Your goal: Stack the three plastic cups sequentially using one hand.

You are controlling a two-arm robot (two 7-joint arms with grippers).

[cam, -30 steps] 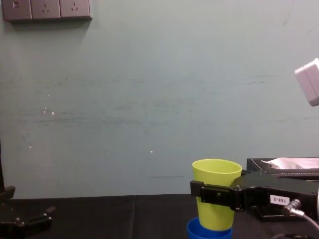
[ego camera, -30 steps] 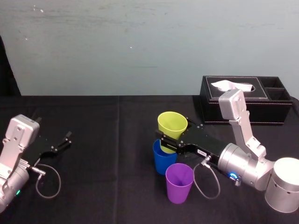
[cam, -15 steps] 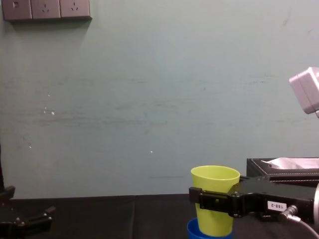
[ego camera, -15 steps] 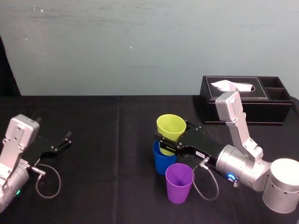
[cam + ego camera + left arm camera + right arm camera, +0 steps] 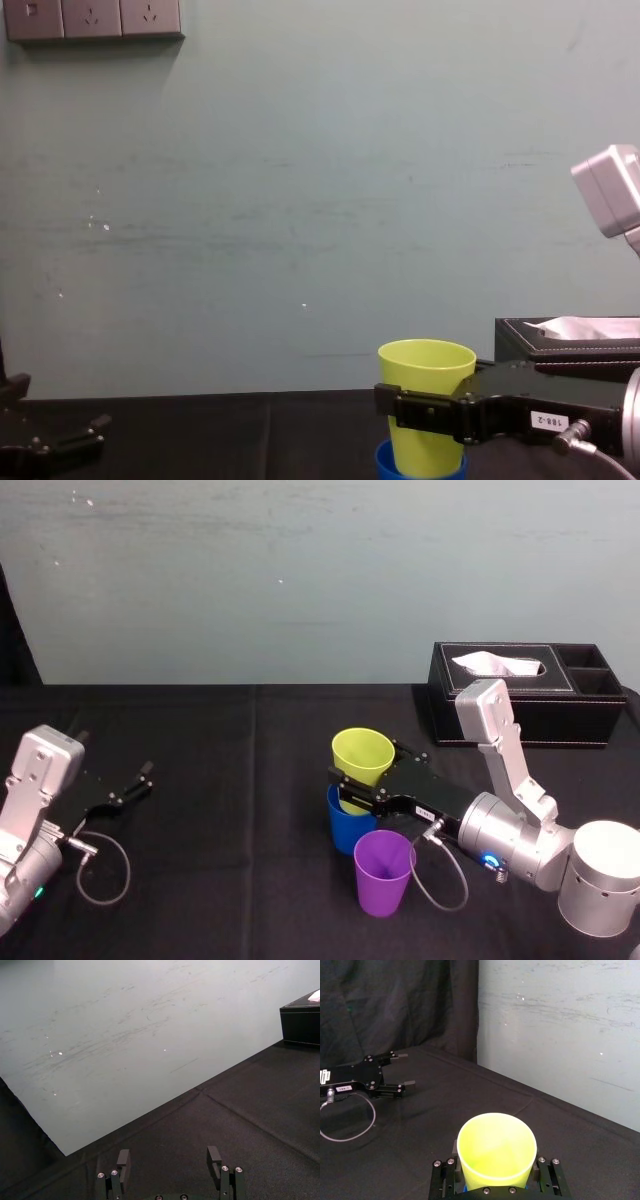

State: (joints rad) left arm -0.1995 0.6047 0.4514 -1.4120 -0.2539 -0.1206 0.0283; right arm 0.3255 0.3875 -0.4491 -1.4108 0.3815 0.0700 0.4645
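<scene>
The yellow-green cup (image 5: 362, 757) stands upright with its base inside the mouth of the blue cup (image 5: 344, 827). Over the last second it has come down: in the chest view its rim sits lower, and more of its body is sunk below the blue cup's rim (image 5: 420, 470). The first nesting step therefore appears close to complete. The cup probably still needs to seat fully and be released.

The right gripper (image 5: 363, 783) is clamped on the yellow-green cup, one finger on each side of its wall, directly above the blue cup. The purple cup (image 5: 383, 871) stands upright on the table (image 5: 230, 800) just beside the blue cup, on the side nearer the robot. It is not stacked and appears to be the remaining step.

The left gripper (image 5: 128, 786) rests well to the left of the blue cup, with its fingers apart and nothing held.

Count:
- Cups: three (one yellow-green, one blue, one purple).
- Grippers: two.
- Tissue box (image 5: 525, 695): one, behind and to the right of the blue cup.
</scene>
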